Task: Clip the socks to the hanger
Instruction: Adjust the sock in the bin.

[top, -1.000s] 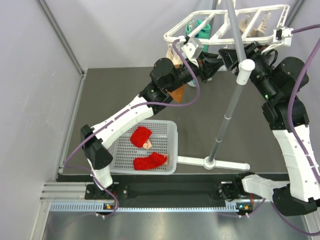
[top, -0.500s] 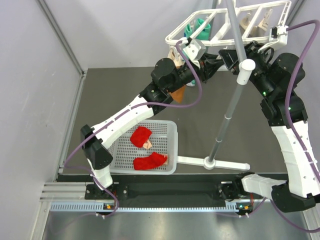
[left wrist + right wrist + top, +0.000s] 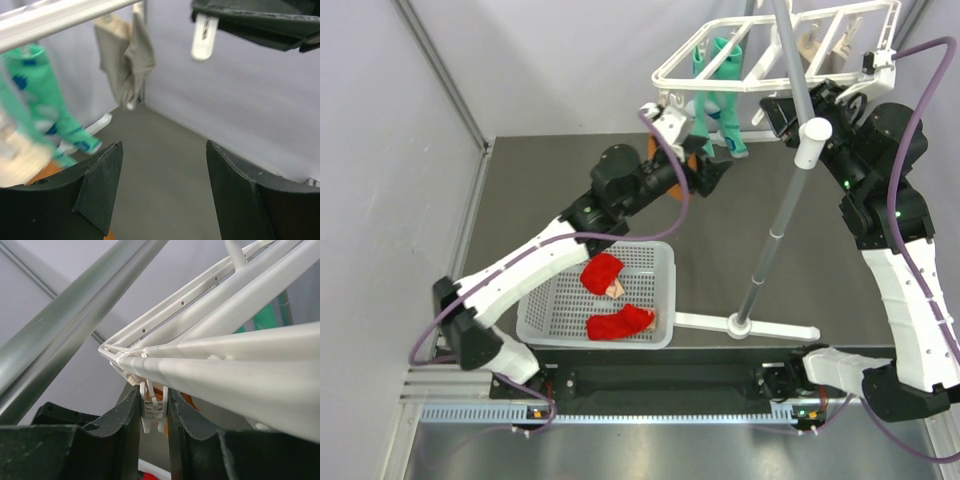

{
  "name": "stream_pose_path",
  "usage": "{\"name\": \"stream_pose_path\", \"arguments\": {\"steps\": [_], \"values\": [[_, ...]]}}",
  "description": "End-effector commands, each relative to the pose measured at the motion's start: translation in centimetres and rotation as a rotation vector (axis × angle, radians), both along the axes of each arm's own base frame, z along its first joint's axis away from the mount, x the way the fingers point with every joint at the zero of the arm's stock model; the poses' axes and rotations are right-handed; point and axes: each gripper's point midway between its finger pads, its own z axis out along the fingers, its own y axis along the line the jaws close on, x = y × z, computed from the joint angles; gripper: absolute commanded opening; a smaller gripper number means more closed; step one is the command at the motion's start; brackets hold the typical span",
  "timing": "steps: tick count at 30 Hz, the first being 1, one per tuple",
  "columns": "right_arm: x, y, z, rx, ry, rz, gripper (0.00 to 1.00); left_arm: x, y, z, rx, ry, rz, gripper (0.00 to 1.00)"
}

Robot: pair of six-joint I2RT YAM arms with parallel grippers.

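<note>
Mint-green socks (image 3: 722, 95) hung from the white hanger (image 3: 665, 75), red socks (image 3: 603, 272) lay in the basket (image 3: 663, 262), the left gripper (image 3: 164, 167) gaped wide and empty, and the right gripper (image 3: 152, 396) pinched a hanger clip (image 3: 153, 415).

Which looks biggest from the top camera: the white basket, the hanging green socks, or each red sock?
Largest: the white basket.
Next: the mint-green socks, though they hang nearer the camera.
Smallest: the upper red sock and lower red sock, which look alike.
</note>
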Motion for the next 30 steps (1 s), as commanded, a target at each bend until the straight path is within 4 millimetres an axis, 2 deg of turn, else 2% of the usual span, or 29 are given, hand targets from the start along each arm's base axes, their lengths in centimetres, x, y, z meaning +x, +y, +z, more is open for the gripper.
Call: {"name": "stream_pose_path", "arguments": {"steps": [1, 2, 3, 4, 5, 6, 7, 9, 10, 12, 13, 14, 16, 17, 21, 22, 24, 26, 27, 30], "values": [[-0.6, 0.2, 0.6, -0.004, -0.037, 0.011, 0.0, -1.1, 5.7, 1.0, -0.024, 0.07, 0.136, 0.72], [-0.6, 0.2, 0.4, -0.005, -0.032, 0.011, 0.0, -1.8, 7.3, 1.4, -0.032, 0.082, 0.157, 0.71], [-0.4, 0.2, 0.2, -0.009, -0.032, 0.007, 0.0, -1.9, 8.2, 0.5, -0.019, 0.112, 0.183, 0.71], [-0.5, 0.2, 0.2, -0.013, -0.034, 0.007, 0.0, -1.9, 9.0, -3.1, 0.051, 0.202, 0.217, 0.7], [-0.4, 0.1, -0.1, -0.017, -0.03, 0.005, 0.0, -2.5, 10.5, -3.6, 0.06, 0.228, 0.235, 0.7], [-0.4, 0.2, -0.3, -0.024, -0.028, 0.006, 0.0, -2.7, 11.3, -5.2, 0.088, 0.267, 0.253, 0.7], [-0.3, 0.2, -0.5, -0.029, -0.029, 0.007, 0.0, -3.0, 12.5, -9.5, 0.165, 0.366, 0.295, 0.69], [-0.3, 0.0, -0.9, -0.045, -0.027, 0.001, 0.0, -3.4, 14.9, -12.7, 0.202, 0.454, 0.364, 0.68], [-0.3, 0.1, -1.1, -0.051, -0.028, 0.003, 0.0, -4.1, 16.4, -17.4, 0.272, 0.561, 0.409, 0.66], [-0.1, 0.2, -1.5, -0.069, -0.025, 0.006, 0.0, -4.1, 19.7, -20.1, 0.27, 0.649, 0.515, 0.65], [0.0, 0.2, -1.6, -0.074, -0.026, 0.007, 0.0, -4.6, 21.0, -22.9, 0.267, 0.731, 0.562, 0.65], [0.1, 0.3, -1.7, -0.079, -0.025, 0.01, 0.0, -4.5, 23.0, -23.5, 0.239, 0.765, 0.619, 0.65], [0.0, 0.4, -1.9, -0.09, -0.028, 0.017, 0.0, -4.8, 24.8, -25.7, 0.209, 0.826, 0.685, 0.65], [0.1, 0.4, -2.0, -0.09, -0.03, 0.02, 0.0, -4.6, 25.9, -25.8, 0.178, 0.828, 0.725, 0.65], [0.4, 0.7, -2.9, -0.108, -0.012, 0.031, 0.0, -4.9, 26.3, -28.3, 0.155, 0.873, 0.753, 0.66], [0.4, 0.8, -3.1, -0.11, -0.008, 0.034, 0.0, -5.2, 26.6, -30.0, 0.142, 0.917, 0.778, 0.68], [0.4, 0.9, -3.1, -0.104, -0.012, 0.038, 0.0, -5.6, 26.7, -31.9, 0.09, 0.977, 0.812, 0.69], [0.3, 1.0, -3.2, -0.1, -0.016, 0.046, 0.0, -5.9, 27.0, -32.8, 0.055, 1.002, 0.834, 0.7], [0.3, 1.0, -3.3, -0.1, -0.016, 0.046, 0.0, -6.2, 27.7, -33.9, 0.026, 1.035, 0.889, 0.73], [0.2, 1.2, -3.6, -0.101, -0.013, 0.059, 0.0, -6.2, 28.6, -34.7, -0.05, 1.039, 0.945, 0.76]]}}
